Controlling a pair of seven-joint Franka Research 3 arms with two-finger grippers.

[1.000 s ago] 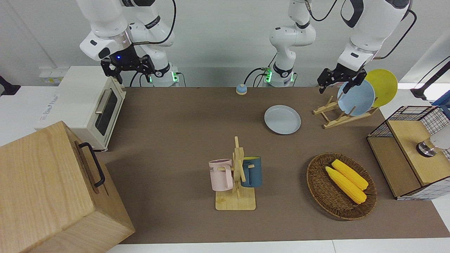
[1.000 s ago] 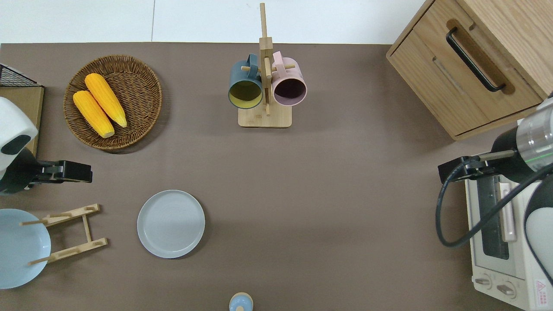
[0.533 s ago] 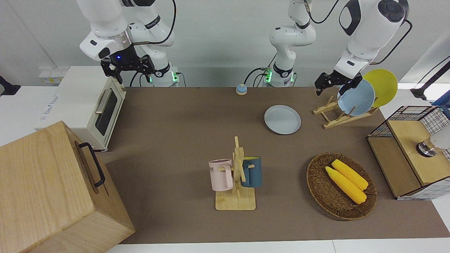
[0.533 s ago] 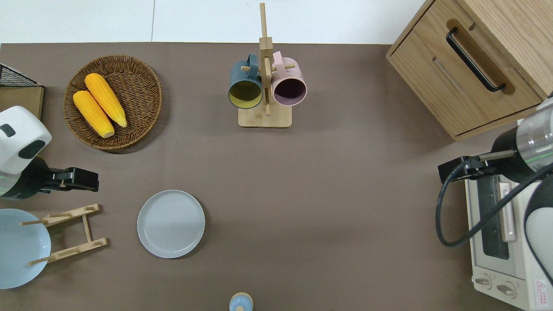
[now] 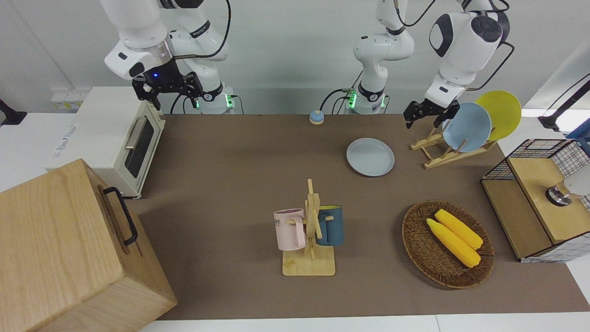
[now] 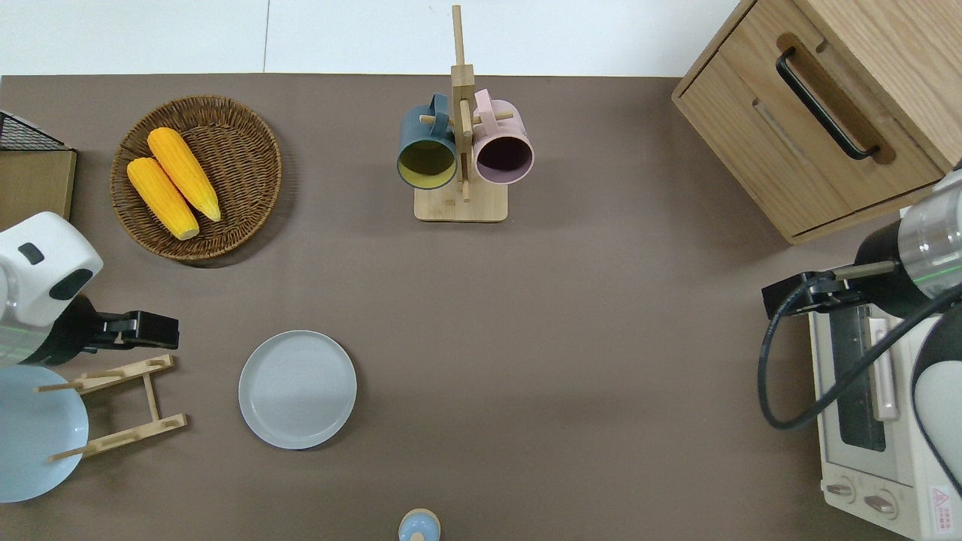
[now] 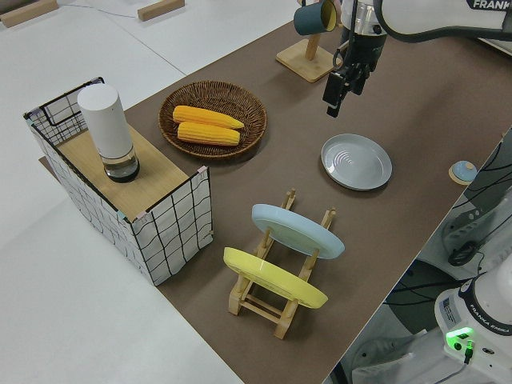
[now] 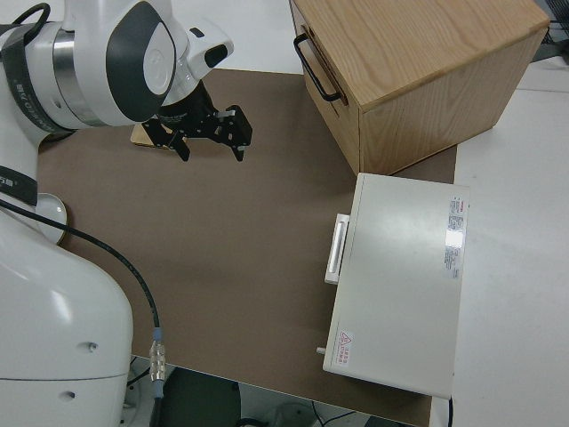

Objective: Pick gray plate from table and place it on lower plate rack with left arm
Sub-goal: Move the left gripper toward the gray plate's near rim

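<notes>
Plate (image 6: 297,389) lies flat on the tabletop (image 6: 571,338), rim up, w/ free mat on all sides, so I judge its edge can be reached from above or from the side. It is just beside the rack (image 6: 124,406), toward the right arm's end from it. The rack is slanted and already carries a blue plate (image 5: 467,127) and a yellow plate (image 5: 500,114) in its higher slots; they lean back against the pegs, so the lower slots, those closest to the gray plate, are free for it. Left gripper (image 6: 143,331) is in the air, empty, over the mat at the rack's edge farther from the robots, not over the plate yet; its fingers look apart in the front view, holding nothing. Approach seems the step in hand, i.e. nothing grasped so far. Right gripper (image 5: 167,86) is parked, its fingers spread apart too. Since the plate is low and flat, a grip on its rim will prob. need a tilt of the gripper.
</notes>
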